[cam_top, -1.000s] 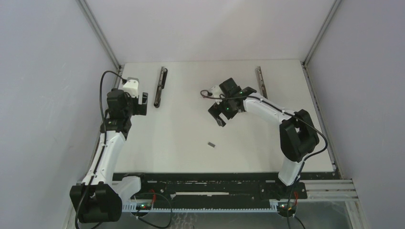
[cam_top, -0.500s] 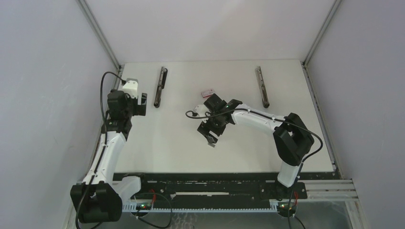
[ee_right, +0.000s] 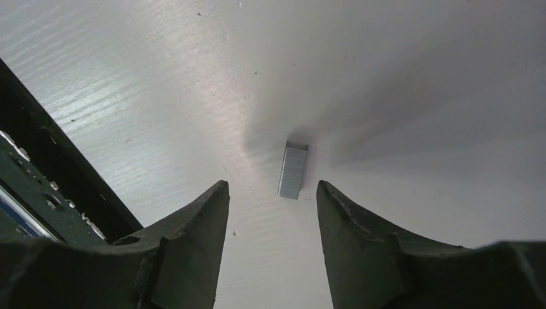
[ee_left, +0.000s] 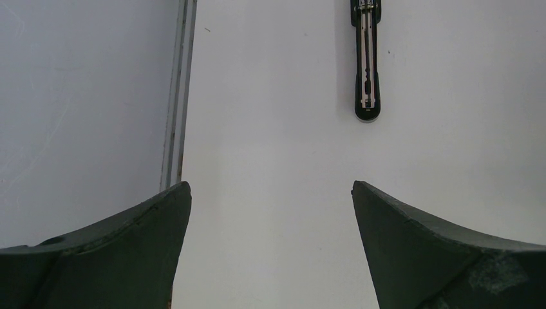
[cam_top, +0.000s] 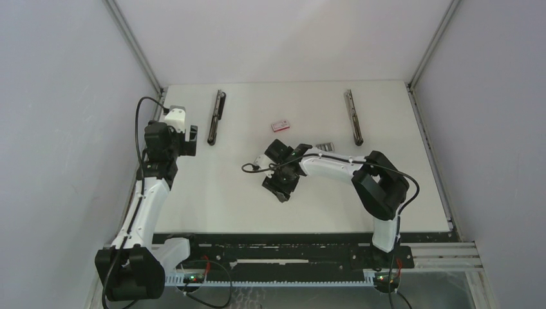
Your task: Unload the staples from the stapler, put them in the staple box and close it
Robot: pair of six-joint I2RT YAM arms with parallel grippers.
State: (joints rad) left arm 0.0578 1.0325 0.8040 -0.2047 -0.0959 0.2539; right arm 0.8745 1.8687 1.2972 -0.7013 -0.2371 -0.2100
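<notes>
Right wrist view: my right fingers [ee_right: 206, 219] stood half spread, staple strip [ee_right: 293, 170] between tips on worktop [ee_right: 418, 96], untouched. Reckoned best: centre, lower, pinch long sides. Left fingers [ee_left: 154, 219] spread wide.

I see the left stapler [cam_top: 216, 117] lying at the table's [cam_top: 212, 199] far left and the right stapler [cam_top: 353, 117] at its far right, well apart; a small box [cam_top: 280, 124] lies between them; some staples [cam_top: 325, 147] lie nearer me, right of it; a staple strip [ee_right: 293, 170] lies between the right gripper's [ee_right: 270, 185] fingers, touching neither; the left gripper [ee_left: 270, 185] hangs before the left stapler.
</notes>
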